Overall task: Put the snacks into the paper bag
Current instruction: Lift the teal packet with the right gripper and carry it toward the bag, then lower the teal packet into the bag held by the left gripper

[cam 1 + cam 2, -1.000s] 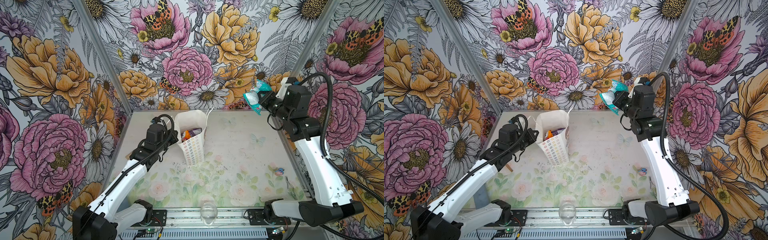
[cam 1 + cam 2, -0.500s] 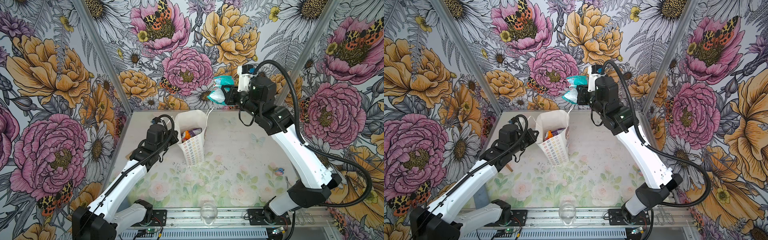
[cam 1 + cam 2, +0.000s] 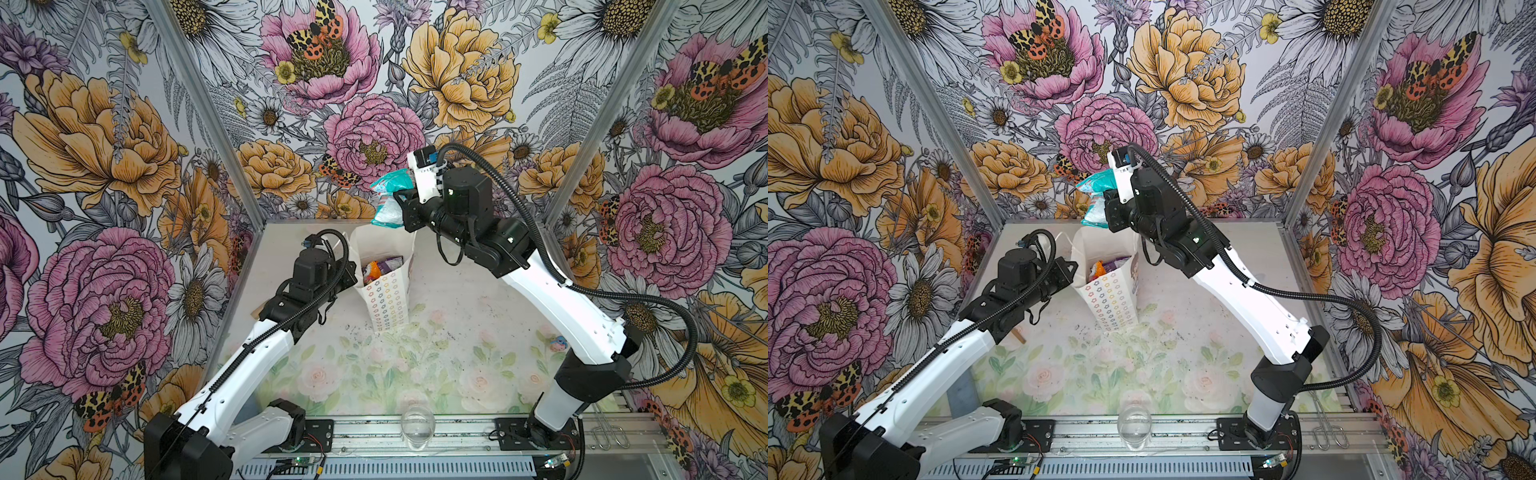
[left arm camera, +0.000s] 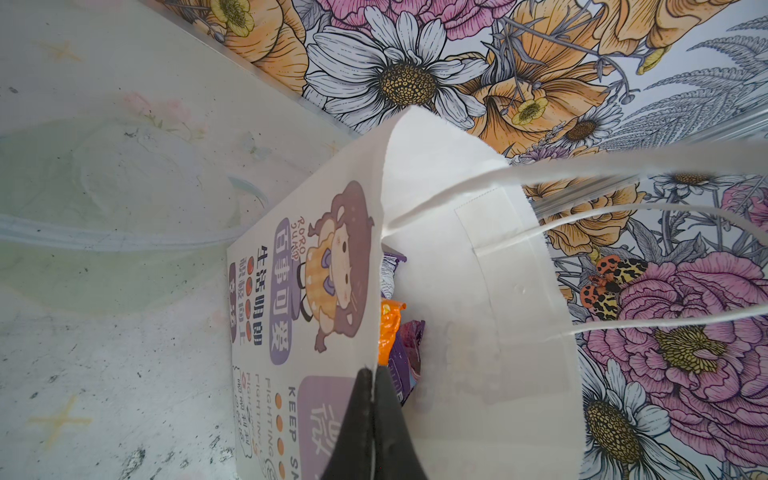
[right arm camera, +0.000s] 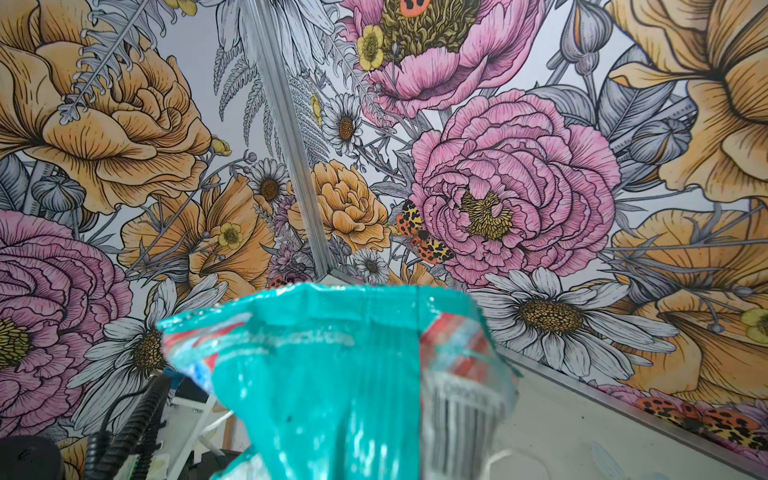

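Nearest, a clear drinking glass (image 3: 417,432) stands at the front rail of the pale flower-printed bench (image 3: 457,357), well apart from the work. Farther in, the left gripper (image 4: 372,399) has its jaws clenched on the rim of the tall white paper bag (image 3: 388,299) with cord handles and rows of coloured flower rings. The bag stands upright, mouth open. Inside show an orange crinkly packet (image 3: 371,271) and a purple crinkly packet (image 3: 391,262).

Beyond, raised in the air near the bag's far rim, the right gripper (image 3: 400,200) has its jaws grasping a teal crinkly plastic packet (image 3: 387,195), most of which sticks out past them.

The packet looks light, soft and slick, so a pinch across a flat sealed end should hold better than one on the puffy middle. The bag is thin paper and would likely tip or crumple if knocked.
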You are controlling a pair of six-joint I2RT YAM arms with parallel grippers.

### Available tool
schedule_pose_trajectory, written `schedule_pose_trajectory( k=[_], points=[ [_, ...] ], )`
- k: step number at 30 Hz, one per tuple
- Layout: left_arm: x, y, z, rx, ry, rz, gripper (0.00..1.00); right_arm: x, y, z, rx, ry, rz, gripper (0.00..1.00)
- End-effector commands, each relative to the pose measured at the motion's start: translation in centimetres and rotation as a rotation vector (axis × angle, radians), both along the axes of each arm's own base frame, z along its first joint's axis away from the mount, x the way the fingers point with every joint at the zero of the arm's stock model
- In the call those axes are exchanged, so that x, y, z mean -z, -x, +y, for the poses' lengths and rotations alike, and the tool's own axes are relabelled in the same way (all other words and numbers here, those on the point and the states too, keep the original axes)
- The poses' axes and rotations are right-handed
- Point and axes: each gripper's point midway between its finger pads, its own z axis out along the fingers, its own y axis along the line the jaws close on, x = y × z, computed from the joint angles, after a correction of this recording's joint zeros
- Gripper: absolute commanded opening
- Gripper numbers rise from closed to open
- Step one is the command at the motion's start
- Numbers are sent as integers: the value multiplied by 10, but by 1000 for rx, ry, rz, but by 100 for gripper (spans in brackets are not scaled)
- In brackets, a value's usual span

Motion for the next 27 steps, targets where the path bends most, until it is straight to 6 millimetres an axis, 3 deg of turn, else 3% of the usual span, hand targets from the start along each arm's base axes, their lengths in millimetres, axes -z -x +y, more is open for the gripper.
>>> schedule_pose_trajectory(
  k=[1,15,27],
  points=[
    [-22,0,3,-20,26,-71,0,-22,3,2,0,-33,-60,0],
    [-19,0,3,-21,25,-68,0,17,-5,29,-40,-8,24,0],
    [-18,2,3,-19,28,-70,0,43,-14,39,-37,24,68,0]
  ],
)
